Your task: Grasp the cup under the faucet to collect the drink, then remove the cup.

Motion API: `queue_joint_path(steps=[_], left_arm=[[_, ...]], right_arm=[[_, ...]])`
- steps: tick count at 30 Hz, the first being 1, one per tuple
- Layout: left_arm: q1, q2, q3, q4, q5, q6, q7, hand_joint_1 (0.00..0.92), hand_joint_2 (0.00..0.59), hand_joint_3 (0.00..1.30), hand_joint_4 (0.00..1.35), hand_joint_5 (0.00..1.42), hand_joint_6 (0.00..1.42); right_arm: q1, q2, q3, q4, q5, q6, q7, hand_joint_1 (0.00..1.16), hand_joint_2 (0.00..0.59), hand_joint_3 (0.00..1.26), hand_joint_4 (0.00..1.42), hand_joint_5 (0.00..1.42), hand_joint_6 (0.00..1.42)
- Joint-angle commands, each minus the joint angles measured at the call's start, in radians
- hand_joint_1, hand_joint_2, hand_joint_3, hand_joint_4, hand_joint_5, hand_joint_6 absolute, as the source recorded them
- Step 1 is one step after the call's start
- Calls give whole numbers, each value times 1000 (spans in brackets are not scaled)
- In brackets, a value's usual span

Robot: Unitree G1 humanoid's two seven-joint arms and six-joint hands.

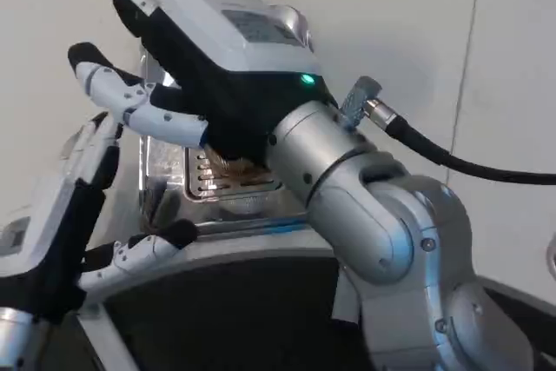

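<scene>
White right robot hand point(187, 36), cup hidden behind

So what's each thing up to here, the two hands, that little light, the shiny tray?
right hand: fingers spread, reaching over the tray, holding nothing
left hand: open, fingers apart, holding nothing
green light: lit
metal drip tray: slotted, partly covered by the right hand

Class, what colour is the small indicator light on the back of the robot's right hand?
Green light, on the right hand, head view.
</scene>
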Motion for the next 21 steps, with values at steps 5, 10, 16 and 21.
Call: queue_joint_path(steps=[5,10,16,21], left_arm=[[-27,-28,-28,40,13,0,22,57,14,0,0,0,0],[-66,-47,-49,71,28,21,38,69,19,0,0,0,0],[-97,-61,-61,96,37,26,55,86,24,0,0,0,0],[-111,-65,-68,103,42,26,61,91,26,0,0,0,0]], right_arm=[[11,41,2,48,37,-39,55,0,516,0,0,0,0],[12,46,-21,81,48,-64,52,0,519,0,0,0,0],[12,50,-44,108,53,-92,48,0,524,0,0,0,0],[19,50,-64,118,56,-113,40,0,524,0,0,0,0]])
